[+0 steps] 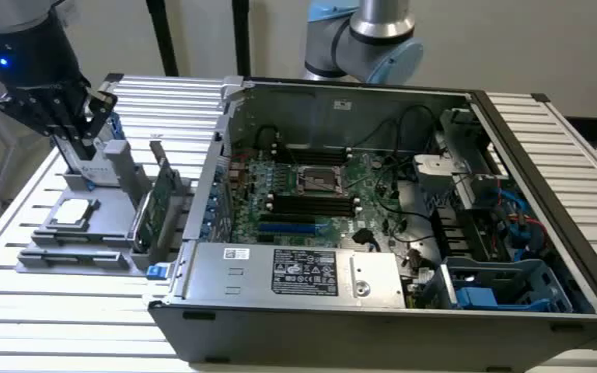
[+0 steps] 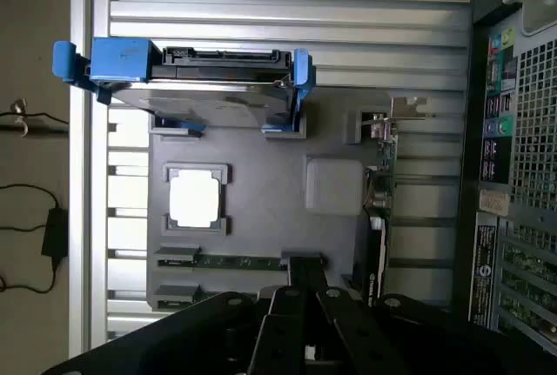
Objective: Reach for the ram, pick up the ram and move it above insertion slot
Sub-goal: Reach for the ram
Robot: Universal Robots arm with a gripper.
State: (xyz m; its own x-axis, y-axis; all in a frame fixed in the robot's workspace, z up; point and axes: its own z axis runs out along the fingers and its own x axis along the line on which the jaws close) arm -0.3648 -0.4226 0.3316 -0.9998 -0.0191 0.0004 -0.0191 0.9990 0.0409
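Gripper [image 1: 71,132], upper left in the exterior view, is pinched shut and empty. Descending like that, it'd probably just jab the ram [image 2: 235,261].

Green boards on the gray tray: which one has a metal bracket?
The bigger card, standing at the side of the tray next to the computer case, with a silver bracket at one end. The ram is a thin strip without one.

The ram [image 2: 237,261], a thin green stick, lies on edge in a groove at the holder's [image 2: 261,210] edge. The slot [image 1: 309,203], long and black, lies among parallel ones on the motherboard [image 1: 366,167].
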